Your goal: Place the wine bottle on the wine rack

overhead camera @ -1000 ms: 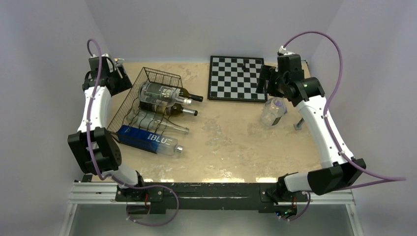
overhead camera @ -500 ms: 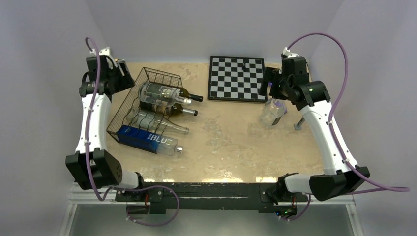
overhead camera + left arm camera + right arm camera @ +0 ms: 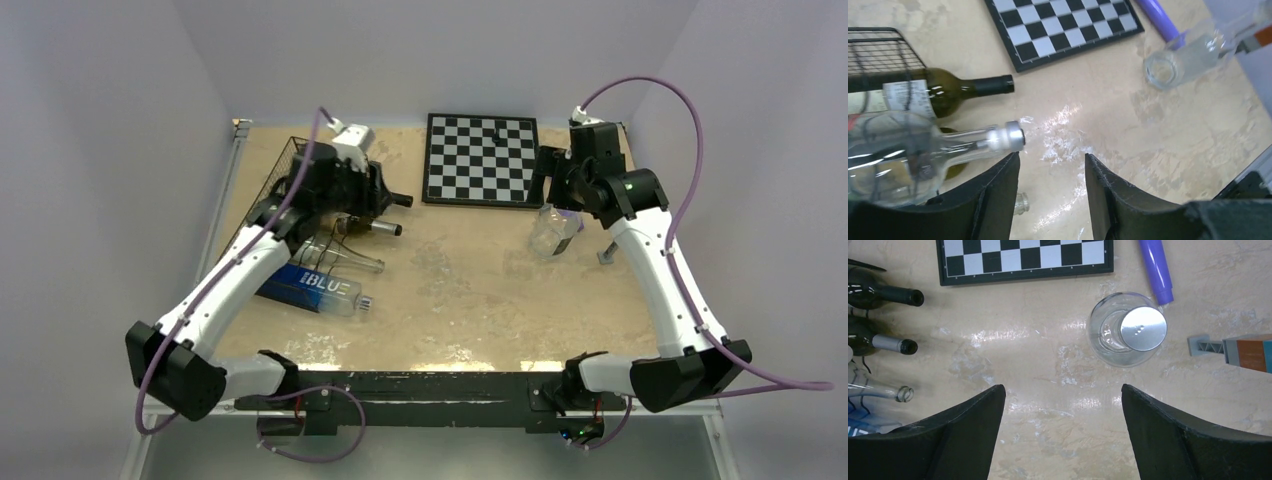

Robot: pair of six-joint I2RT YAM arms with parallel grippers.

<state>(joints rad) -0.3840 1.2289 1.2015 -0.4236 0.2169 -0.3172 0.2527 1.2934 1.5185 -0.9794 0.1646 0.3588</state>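
L gripper (image 3: 1052,165) is hanging over the open end of the wine rack (image 3: 878,50), jaws apart w/ nothing between them. R gripper (image 3: 1063,390) is hovering well off the rack's open end, jaws spread wide, also empty. Green wine bottle (image 3: 943,92) is lying on the rack w/ its neck poking out past the open end. A clear screw-cap bottle (image 3: 893,150) is lying just beside it, cap sitting right ahead of one L finger (image 3: 993,200). Blue-label bottle (image 3: 315,288) is lying along the rack's near edge; can't tell if it's in a slot or on the table. A squat capped glass bottle (image 3: 1128,330) is standing upright well away from the rack, below the R gripper, w/ a purple marker (image 3: 1155,270) just beside it. Can't tell which bottle is going next. Main risk, imo: that L finger dropping onto the cap instead of straddling the neck, rolling the clear bottle out of its groove & nudging the green one w/ it. Smooth round glass is also asking to slip, esp. if pinched at the neck w/ the heavy body hanging. On the R side, the squat bottle is looking wide for the jaws, so an off-centre approach is likely tipping it onto the marker.
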